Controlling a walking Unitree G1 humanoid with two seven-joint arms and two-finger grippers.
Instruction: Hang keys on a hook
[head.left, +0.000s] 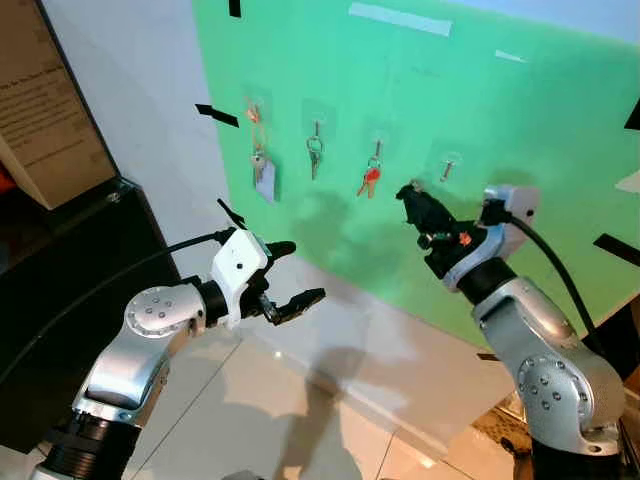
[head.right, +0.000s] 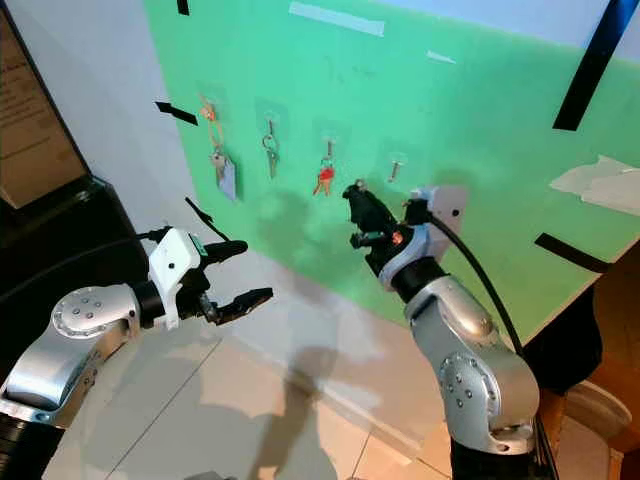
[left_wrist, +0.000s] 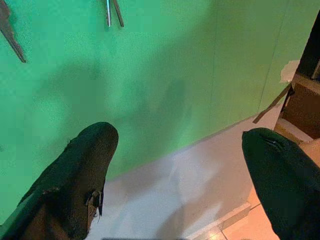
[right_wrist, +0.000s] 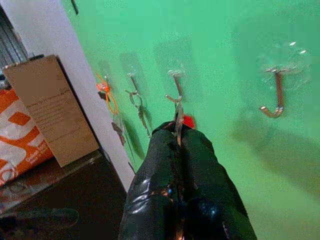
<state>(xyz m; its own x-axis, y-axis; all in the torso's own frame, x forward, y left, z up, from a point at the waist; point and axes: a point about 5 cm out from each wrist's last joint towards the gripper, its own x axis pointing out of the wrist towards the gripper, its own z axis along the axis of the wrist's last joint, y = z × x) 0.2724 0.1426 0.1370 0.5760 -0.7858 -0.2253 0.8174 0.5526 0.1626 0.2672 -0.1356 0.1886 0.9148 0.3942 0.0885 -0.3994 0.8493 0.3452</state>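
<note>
Right end effector raised near green wall panel, fingers pressed together, metal key held between them; tips just below and beside empty fourth hook. Left end effector held lower, fingers spread wide, holding nothing. Red-headed keys hung on third hook, just left of right end effector. Silver keys and tagged keys hung on the two hooks further left. Dark cabinet and cardboard box at left edge, well apart from the arms. Tiled floor open below.
</note>
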